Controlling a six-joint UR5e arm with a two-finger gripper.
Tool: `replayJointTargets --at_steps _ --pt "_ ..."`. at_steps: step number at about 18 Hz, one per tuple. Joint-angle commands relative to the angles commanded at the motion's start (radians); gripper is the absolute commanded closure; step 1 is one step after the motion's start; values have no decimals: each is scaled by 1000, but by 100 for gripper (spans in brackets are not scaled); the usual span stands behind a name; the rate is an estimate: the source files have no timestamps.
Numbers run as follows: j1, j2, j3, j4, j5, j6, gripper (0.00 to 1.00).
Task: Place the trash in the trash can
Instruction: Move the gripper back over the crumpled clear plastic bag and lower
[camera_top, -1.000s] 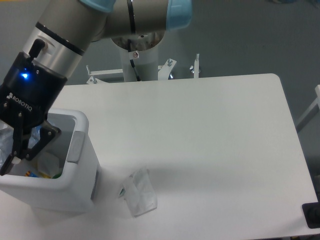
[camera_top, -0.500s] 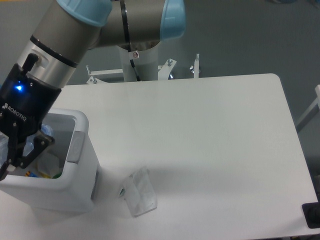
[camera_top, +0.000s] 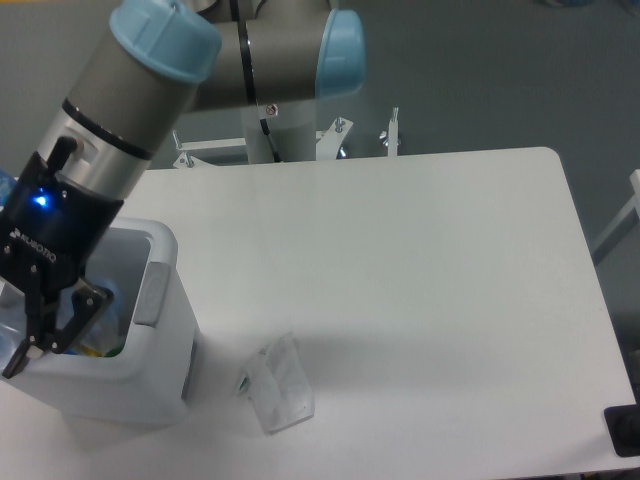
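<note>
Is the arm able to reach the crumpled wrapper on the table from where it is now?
Probably yes. The wrapper lies alone on the bare table beside the trash can, with nothing over it; the end effector is over the can, close by.

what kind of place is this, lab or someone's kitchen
Most likely a robotics lab. An industrial arm with a gripper stands on a pedestal behind a bare white table, with a grey floor, a trash can and a wrapper.
</note>
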Motion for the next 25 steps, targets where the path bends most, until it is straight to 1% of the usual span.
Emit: replayJointTargets --at_steps 1,4,6,7,10,12,14,16,18,19,22,25 --pt "0 2 -3 0 2 0 9" --pt "0 2 -8 -2 2 0 0" --pt "11 -3 -8 -2 5 -3 0" --pt "30 -5 -8 -2 15 -8 0" --pt "129 -20 -17 -3 43 -23 0" --pt "198 -31 -34 -3 46 -57 0" --pt "251 -44 -72 -6 86 -71 0" --pt "281 -51 -118 -8 144 -71 0" --pt "285 -58 -164 -8 202 -74 0" --pt "287 -64 -172 -11 222 -75 0" --pt "279 -118 -178 -14 287 -77 0" --pt "232 -176 -184 -15 365 -75 0"
